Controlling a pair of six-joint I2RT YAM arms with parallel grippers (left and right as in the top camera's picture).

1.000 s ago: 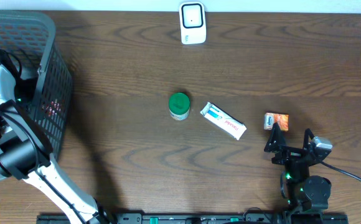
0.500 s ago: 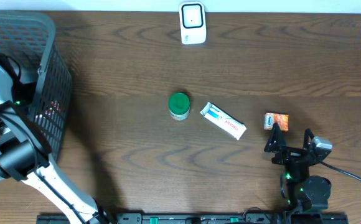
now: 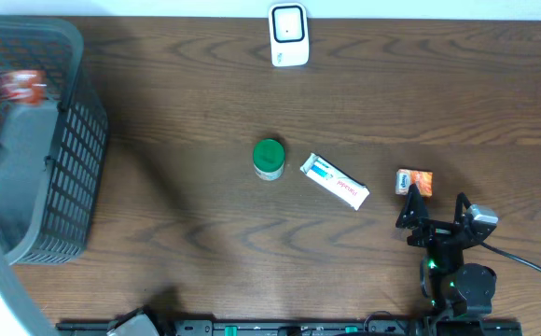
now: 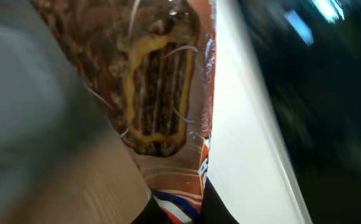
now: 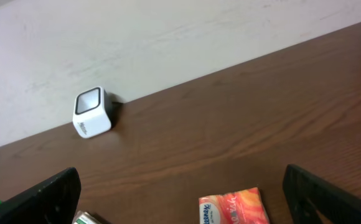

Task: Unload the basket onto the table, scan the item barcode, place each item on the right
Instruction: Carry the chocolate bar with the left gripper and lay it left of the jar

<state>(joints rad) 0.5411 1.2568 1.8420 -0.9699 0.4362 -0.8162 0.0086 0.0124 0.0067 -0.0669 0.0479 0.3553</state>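
1. Overhead view showed a grey basket [image 3: 75, 140] at the left end of the brown table [image 3: 205, 93]. The left arm over it was smeared by motion blur.
2. A red-and-orange snack packet [image 3: 20, 87], the item to be scanned, showed over the far left part of the basket. It was blurred too, and I could not tell whether it was inside the basket or above it.
3. The left wrist view was filled by that packet: a shiny wrapper printed with a chocolate-coated wafer, very close to the lens.
4. The left gripper [image 4: 179, 211] was pinched tight on the snack packet. The wrapper's lower end ran down between the two dark fingertips at the bottom of that view.
5. A white scanner [image 3: 288, 35] stood at the middle of the table's far edge, well apart from the packet.
6. A green-lidded jar [image 3: 269, 159] stood near the middle of the table. A white tube [image 3: 334, 181] lay slanted just to its right.
7. A small orange pack [image 3: 415, 180] lay just beyond the right gripper [image 3: 436, 213], which sat low near the front edge.
8. The right gripper's jaws were spread wide and held nothing. In its wrist view the fingers sat in the two bottom corners, with the orange pack between them and the scanner far off by the wall.
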